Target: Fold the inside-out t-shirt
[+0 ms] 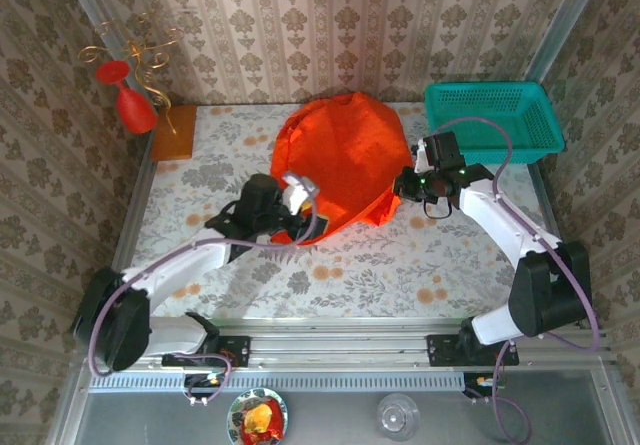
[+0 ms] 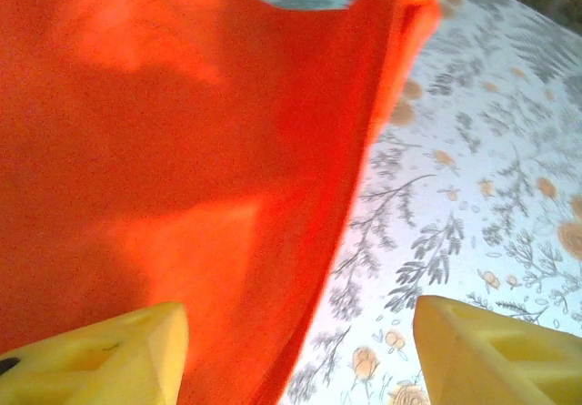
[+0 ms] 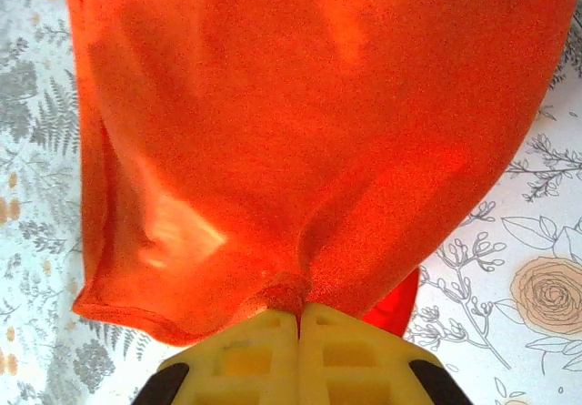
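Soft matt orange cloth t-shirt [image 1: 335,155], teal plastic mesh basket [image 1: 492,117], wooden block [image 1: 172,133]

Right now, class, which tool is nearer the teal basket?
Right. The right tool grips the shirt close to the basket; the left tool is across the shirt, farther away.

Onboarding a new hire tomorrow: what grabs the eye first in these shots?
The bright orange t-shirt, bunched mid-table, jumps out first. The right gripper is shut on a pinch of its cloth, while the left gripper stands open at its edge. A teal basket sits at the far right corner.
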`<action>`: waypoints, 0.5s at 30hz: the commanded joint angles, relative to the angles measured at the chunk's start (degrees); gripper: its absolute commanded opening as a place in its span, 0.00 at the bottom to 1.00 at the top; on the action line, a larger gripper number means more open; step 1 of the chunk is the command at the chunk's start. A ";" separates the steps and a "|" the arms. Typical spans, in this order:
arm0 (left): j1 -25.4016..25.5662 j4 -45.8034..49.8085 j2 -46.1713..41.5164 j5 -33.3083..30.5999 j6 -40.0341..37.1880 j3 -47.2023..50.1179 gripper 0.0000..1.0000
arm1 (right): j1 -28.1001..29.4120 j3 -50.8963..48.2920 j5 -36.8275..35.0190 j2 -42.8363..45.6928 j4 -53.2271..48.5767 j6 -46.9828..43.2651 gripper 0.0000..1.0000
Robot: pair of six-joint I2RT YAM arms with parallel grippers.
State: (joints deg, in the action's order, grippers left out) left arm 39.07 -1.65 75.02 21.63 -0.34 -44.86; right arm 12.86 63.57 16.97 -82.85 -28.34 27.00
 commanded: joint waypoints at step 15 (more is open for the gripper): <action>6.76 14.48 25.35 -3.34 -19.26 -21.53 0.52 | 1.34 6.30 -6.57 6.46 -8.31 -1.01 0.00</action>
State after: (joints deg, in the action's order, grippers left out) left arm 46.04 8.34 100.12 20.29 -16.19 -64.20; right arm 13.80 67.31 14.96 -78.91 -32.95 26.98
